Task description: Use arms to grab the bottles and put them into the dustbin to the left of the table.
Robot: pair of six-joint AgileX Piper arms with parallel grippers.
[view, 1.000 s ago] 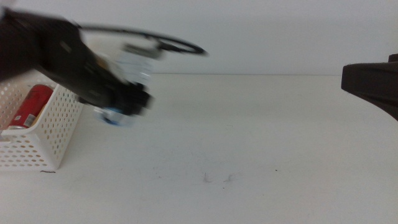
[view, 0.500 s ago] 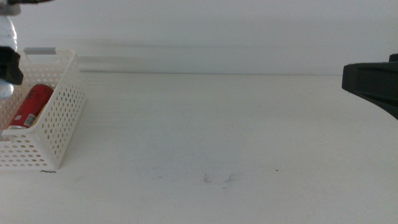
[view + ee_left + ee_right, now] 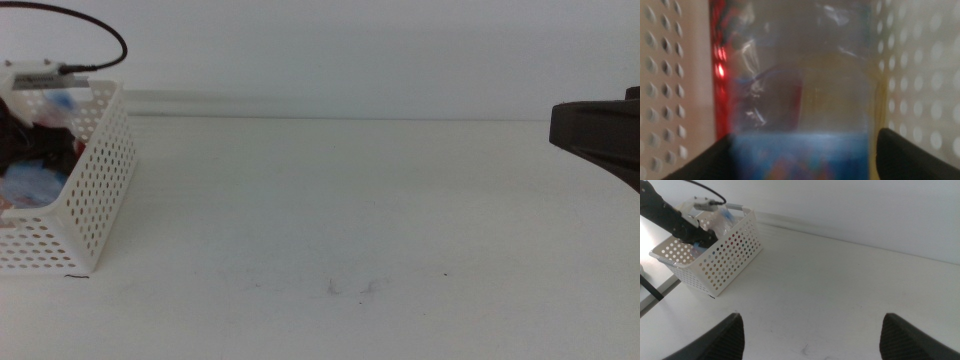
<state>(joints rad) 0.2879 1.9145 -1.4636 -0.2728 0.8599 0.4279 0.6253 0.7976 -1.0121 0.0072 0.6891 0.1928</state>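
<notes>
Down inside the dustbin [image 3: 95, 190], the water bottle [image 3: 800, 100] is being let go by the left gripper's [image 3: 800, 155] jaws, beside the red can [image 3: 722, 70]. Well apart, the right gripper [image 3: 810, 332] is held spread over the table [image 3: 380, 220].

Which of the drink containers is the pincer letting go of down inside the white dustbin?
The clear water bottle, being let go by the left pincer's jaws inside the dustbin; the red can only lies beside it.
</notes>
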